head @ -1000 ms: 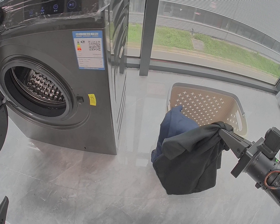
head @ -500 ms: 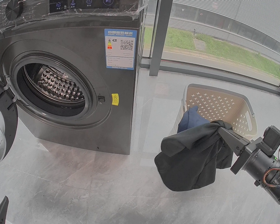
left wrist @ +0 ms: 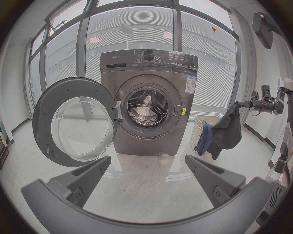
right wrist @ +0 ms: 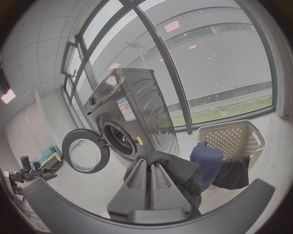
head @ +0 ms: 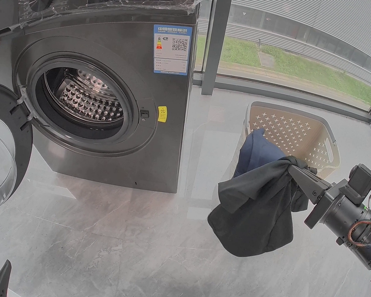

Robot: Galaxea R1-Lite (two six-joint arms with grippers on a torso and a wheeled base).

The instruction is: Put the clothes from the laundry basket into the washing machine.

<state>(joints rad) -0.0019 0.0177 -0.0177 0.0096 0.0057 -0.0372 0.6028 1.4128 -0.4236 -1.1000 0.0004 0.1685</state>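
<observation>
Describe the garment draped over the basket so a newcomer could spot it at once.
Find the grey washing machine; to its right, by the window, stands the beige laundry basket. Over the basket's near rim hangs the blue garment, the only blue cloth, partly behind the black garment held by the right gripper.

I logged: dark grey washing machine (head: 118, 38); beige, star-patterned laundry basket (head: 296, 129); black garment (head: 258, 210); navy garment (head: 257, 151); grey marbled floor (head: 114, 245).
</observation>
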